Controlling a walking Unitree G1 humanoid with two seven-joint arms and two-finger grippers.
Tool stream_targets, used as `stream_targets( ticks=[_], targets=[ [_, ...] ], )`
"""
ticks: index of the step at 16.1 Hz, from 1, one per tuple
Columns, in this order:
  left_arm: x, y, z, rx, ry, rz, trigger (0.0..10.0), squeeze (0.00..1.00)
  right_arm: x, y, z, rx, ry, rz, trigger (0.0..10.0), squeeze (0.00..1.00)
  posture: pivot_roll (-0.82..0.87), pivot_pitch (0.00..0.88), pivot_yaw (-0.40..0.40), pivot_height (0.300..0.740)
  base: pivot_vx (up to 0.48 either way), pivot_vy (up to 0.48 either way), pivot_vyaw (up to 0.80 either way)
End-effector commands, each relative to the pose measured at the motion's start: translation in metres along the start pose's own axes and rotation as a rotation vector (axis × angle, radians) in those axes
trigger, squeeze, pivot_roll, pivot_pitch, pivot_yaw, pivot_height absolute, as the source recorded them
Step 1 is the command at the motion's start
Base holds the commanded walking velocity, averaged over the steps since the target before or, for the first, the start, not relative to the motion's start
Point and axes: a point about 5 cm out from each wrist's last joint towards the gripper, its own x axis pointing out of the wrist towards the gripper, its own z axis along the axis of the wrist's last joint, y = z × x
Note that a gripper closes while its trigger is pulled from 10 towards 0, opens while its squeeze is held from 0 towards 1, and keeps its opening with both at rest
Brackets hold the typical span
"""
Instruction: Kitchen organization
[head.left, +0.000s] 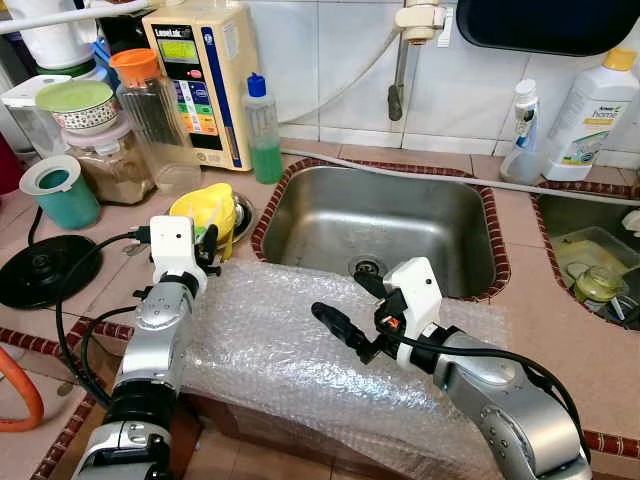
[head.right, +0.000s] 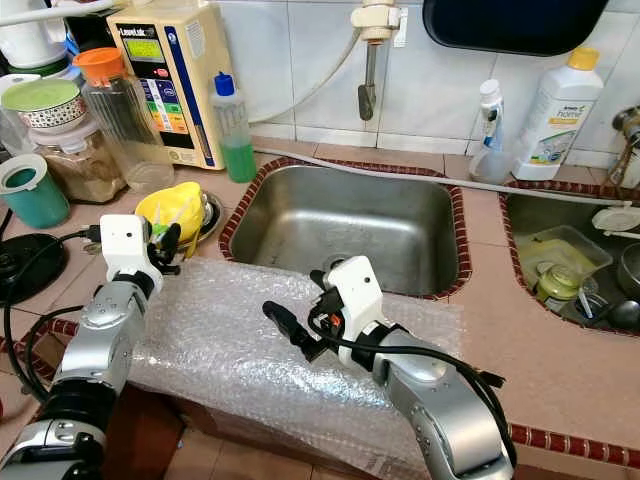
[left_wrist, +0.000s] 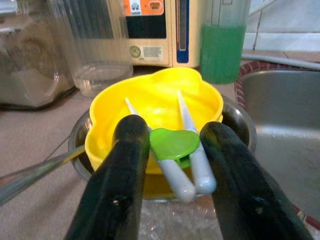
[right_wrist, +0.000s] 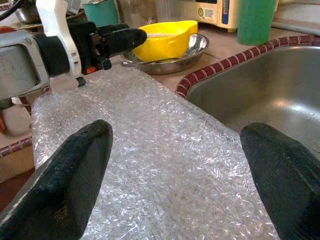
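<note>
Tiled surface (head.left: 560, 330) carries a steel sink (head.left: 380, 225) at the centre of the frame, with a sheet of bubble wrap (head.left: 300, 350) draped over its near edge. Low on the left, the left arm reaches forward, its left gripper (left_wrist: 172, 150) level with a yellow bowl (head.left: 205, 210), jaws spread either side of the two pale handles and green tab (left_wrist: 174, 145) that stick out of the bowl. That bowl sits in a shallow steel dish (right_wrist: 172, 57) just left of the sink. Low on the right, the right arm bends inward over the wrap, its right gripper (right_wrist: 175, 165) hovering with jaws wide apart and holding nothing. Behind the bowl, a bottle (head.left: 262, 130) is part-filled with green liquid.
</note>
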Motion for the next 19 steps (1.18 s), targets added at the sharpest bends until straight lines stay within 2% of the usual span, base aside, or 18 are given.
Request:
stream_targets(
  ticks=[1,9,12,14,15,16,17,18,19],
  targets=[
    [0.004,0.004,0.007,0.004,-0.019,0.004,0.0,0.0,0.001,0.001,0.004,-0.013,-0.006,0.017,10.0,0.0,0.02,0.0,0.068,0.74,0.0,0.0,0.0],
    [0.001,0.013,0.013,0.019,-0.058,0.04,0.0,0.0,0.009,-0.001,0.005,0.004,-0.016,0.014,10.0,0.0,0.02,0.0,0.071,0.74,0.0,0.0,0.0],
    [-0.001,0.01,0.024,0.059,-0.125,0.031,0.0,0.0,0.015,-0.006,0.005,0.051,-0.041,-0.001,10.0,0.0,0.04,0.0,0.085,0.74,0.0,0.0,0.0],
    [-0.004,-0.001,0.038,0.136,-0.201,-0.021,0.0,0.0,0.021,-0.011,0.006,0.095,-0.073,-0.016,10.0,0.0,0.07,0.0,0.099,0.74,0.0,0.0,0.0],
    [-0.009,-0.011,0.053,0.232,-0.3,-0.09,0.0,0.0,0.027,-0.013,0.01,0.114,-0.098,-0.027,10.0,0.0,0.08,0.0,0.099,0.74,0.0,0.0,0.0],
    [-0.013,-0.022,0.062,0.293,-0.367,-0.158,0.0,0.0,0.029,-0.017,0.014,0.154,-0.129,-0.038,10.0,0.0,0.08,0.0,0.096,0.74,0.0,0.0,0.0],
    [-0.018,-0.035,0.068,0.347,-0.426,-0.243,0.0,0.0,0.029,-0.025,0.021,0.226,-0.177,-0.066,10.0,0.0,0.08,0.0,0.092,0.74,0.0,0.0,0.0],
    [-0.02,-0.04,0.07,0.366,-0.447,-0.276,0.0,0.0,0.029,-0.029,0.024,0.26,-0.199,-0.08,10.0,0.0,0.08,0.0,0.09,0.74,0.0,0.0,0.0],
    [-0.027,-0.052,0.069,0.41,-0.48,-0.352,0.0,0.0,0.028,-0.042,0.035,0.37,-0.272,-0.115,10.0,0.0,0.08,0.0,0.083,0.74,0.0,0.0,0.0]
  ],
)
